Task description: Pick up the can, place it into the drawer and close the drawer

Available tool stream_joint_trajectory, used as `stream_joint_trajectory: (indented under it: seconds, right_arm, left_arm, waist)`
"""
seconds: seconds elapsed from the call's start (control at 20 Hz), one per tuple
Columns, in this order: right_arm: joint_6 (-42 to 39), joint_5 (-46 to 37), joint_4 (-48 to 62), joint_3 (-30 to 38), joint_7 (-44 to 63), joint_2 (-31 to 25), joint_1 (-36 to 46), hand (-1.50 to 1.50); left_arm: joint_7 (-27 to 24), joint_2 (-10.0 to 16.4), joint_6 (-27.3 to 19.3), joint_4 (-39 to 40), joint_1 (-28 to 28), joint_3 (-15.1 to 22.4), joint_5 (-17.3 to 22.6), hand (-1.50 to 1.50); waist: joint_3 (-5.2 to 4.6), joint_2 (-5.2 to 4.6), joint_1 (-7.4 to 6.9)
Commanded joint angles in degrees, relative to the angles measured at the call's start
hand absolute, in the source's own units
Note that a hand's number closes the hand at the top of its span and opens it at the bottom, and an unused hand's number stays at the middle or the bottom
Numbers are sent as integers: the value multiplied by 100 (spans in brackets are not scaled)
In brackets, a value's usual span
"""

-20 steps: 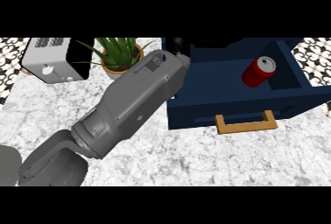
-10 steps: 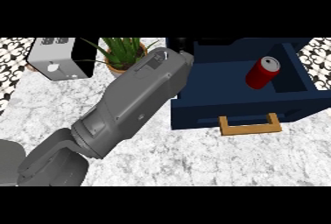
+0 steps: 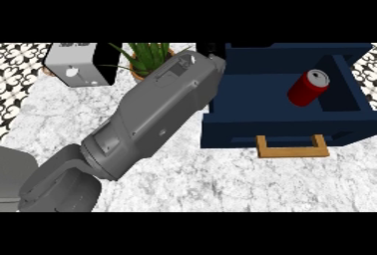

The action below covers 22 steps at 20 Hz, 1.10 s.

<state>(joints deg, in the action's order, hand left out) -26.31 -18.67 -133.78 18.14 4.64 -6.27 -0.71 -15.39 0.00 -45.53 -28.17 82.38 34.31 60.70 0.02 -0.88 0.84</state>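
Left hand (image 3: 208, 49) barely shows: just a dark scrap past the end of the grey left forearm (image 3: 158, 107), tucked at the far left corner of the drawer (image 3: 280, 127), and whether it is clenched or relaxed cannot be told from here. No right hand in sight at all. Now the good news: the red can (image 3: 307, 88) is already inside the navy drawer, standing upright near the right-hand wall, well to the right of the hand and a little nearer the robot, with nothing touching it. So the pick and the placing look done. What is left is the closing, because the drawer still stands pulled out over the marble counter (image 3: 221, 184), its wooden handle (image 3: 291, 148) facing the robot, to the right of the hand and much nearer the robot. By the look of it, the hand would need to come round to that front face to push it home. Watch the neighbours: a potted plant (image 3: 147, 57) sits just left of the hand, almost brushing the forearm, and a boxy grey appliance (image 3: 77, 64) stands farther left. Nothing lies in front of the drawer itself.
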Motion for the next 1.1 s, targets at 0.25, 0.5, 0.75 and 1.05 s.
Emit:
stream_joint_trajectory:
  seconds: [0.25, 0.5, 0.75, 1.05]
  right_arm:
    - [1187, -2494, 1728, -1464, -456, 163, 1236, -150]
    - [1586, -3319, 2794, -1880, -652, -2, 1829, -150]
    - [1833, -3878, 3804, -2121, -838, -159, 2297, -150]
    - [2660, -4736, 5478, -2180, -858, -147, 3047, -150]
  left_arm:
    - [329, 144, 6, -155, -83, -20, -156, -150]
    - [286, 156, -146, -474, -411, 1, -353, -150]
    - [858, 794, -123, -744, -229, -63, -469, -150]
    - [1111, 1206, -30, -1117, -547, -14, -632, -150]
  waist:
    - [-1, 45, -203]
    - [-2, 66, -213]
    - [-2, 84, -227]
    - [-1, 80, -303]
